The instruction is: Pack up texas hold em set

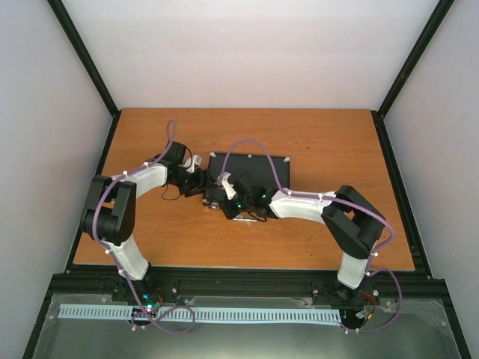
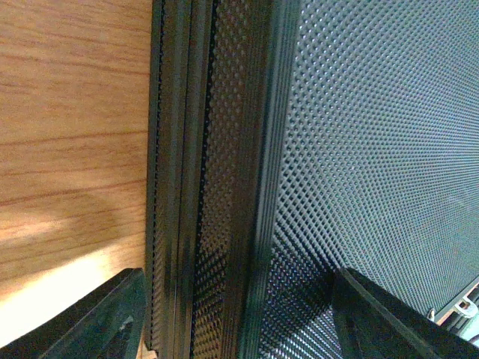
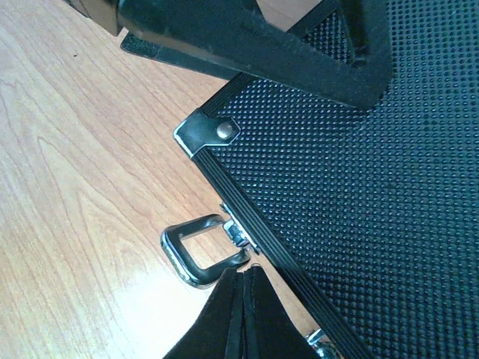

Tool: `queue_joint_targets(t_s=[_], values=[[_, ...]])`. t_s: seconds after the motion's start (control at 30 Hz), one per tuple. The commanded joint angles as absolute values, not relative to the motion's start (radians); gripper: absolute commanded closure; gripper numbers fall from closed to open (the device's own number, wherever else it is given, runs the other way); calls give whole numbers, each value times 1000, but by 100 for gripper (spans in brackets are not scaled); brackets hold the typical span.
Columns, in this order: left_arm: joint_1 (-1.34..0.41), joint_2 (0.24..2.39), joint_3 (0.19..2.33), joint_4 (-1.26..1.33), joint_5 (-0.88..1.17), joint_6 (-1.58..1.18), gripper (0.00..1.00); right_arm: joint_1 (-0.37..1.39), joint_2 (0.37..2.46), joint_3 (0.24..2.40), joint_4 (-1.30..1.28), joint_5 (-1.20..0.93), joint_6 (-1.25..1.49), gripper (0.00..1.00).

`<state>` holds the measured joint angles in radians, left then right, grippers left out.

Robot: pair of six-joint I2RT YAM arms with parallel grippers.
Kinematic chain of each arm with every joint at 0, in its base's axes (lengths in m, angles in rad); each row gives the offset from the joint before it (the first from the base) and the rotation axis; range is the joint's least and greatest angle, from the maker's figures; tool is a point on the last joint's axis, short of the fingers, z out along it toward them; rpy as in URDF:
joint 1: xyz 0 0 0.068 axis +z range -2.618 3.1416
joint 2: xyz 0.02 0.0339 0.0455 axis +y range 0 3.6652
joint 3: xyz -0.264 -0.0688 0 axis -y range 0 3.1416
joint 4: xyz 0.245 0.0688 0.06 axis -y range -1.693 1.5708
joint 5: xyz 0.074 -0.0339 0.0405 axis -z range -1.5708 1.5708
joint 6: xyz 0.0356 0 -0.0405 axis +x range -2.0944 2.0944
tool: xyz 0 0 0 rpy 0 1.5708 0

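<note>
The black hold em case (image 1: 251, 168) lies shut and flat on the table. In the left wrist view its ribbed side edge (image 2: 217, 187) and dimpled lid fill the frame. My left gripper (image 2: 239, 321) is part shut, closed on that edge, one finger (image 2: 105, 321) over the table and the other over the lid. My right gripper (image 3: 243, 314) is shut with nothing between its fingers, and its tip is at the silver latch (image 3: 196, 254) on the case's front edge. The left gripper (image 1: 196, 179) and right gripper (image 1: 224, 196) meet at the case's near left corner. Chips, card decks and discs are out of view.
Wooden table (image 1: 314, 232) with black frame posts and white walls around it. A silver handle (image 3: 322, 345) sits on the case's front edge right of the latch. The left arm's finger (image 3: 254, 37) crosses the top of the right wrist view, above the case's riveted corner cap (image 3: 213, 131).
</note>
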<state>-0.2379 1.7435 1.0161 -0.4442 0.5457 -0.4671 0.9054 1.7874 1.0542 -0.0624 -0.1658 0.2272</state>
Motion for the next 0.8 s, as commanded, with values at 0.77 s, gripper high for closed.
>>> queue_joint_targets(t_s=[0.77], values=[[-253, 1814, 970, -531, 427, -449, 30, 908, 1834, 1088, -56, -237, 230, 97]])
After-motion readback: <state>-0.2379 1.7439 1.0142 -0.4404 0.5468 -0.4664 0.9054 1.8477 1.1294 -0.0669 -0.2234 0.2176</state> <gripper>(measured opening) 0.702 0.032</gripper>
